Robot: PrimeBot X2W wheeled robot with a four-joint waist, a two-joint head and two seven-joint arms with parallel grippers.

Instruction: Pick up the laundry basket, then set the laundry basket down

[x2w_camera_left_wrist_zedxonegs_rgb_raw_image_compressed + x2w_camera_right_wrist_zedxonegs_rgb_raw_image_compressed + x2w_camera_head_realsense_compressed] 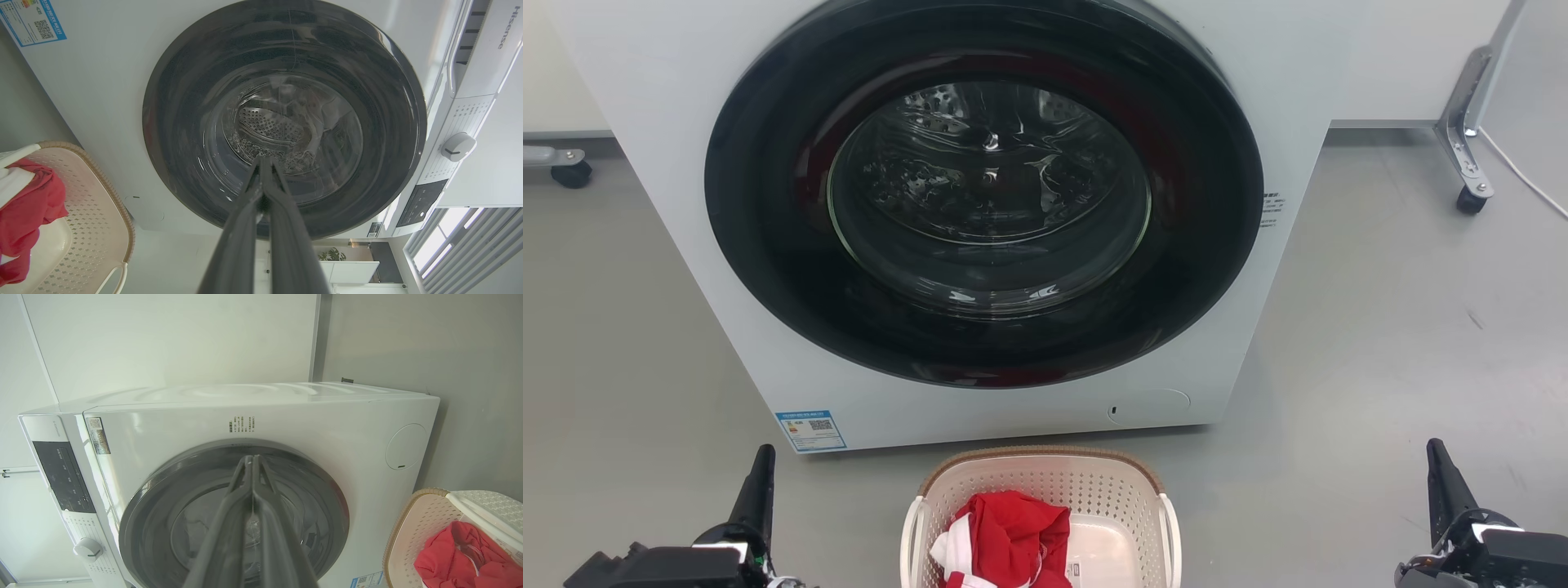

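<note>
Grey smooth floor [1405, 327]; white front-load washer [1307, 65], top cut off in head view; round dark door [768, 204] with domed glass; perforated steel drum dim behind reflections, contents hard to read; blue sticker [810, 430], print too small to read; laundry basket [1045, 482] on floor just in front of washer, between the two hands, apart from both; its near half cut off by head view's bottom edge; cream perforated plastic, rounded corners, brown woven-look rim, white loop side handles; crumpled red cloth [1013, 531] with a white piece inside, hiding part of the basket bottom; left hand [261, 163]: long dark fingers pressed together, gripping nothing; right hand [250, 459]: same, tips together, empty; both hand bodies cut off in head view.
</note>
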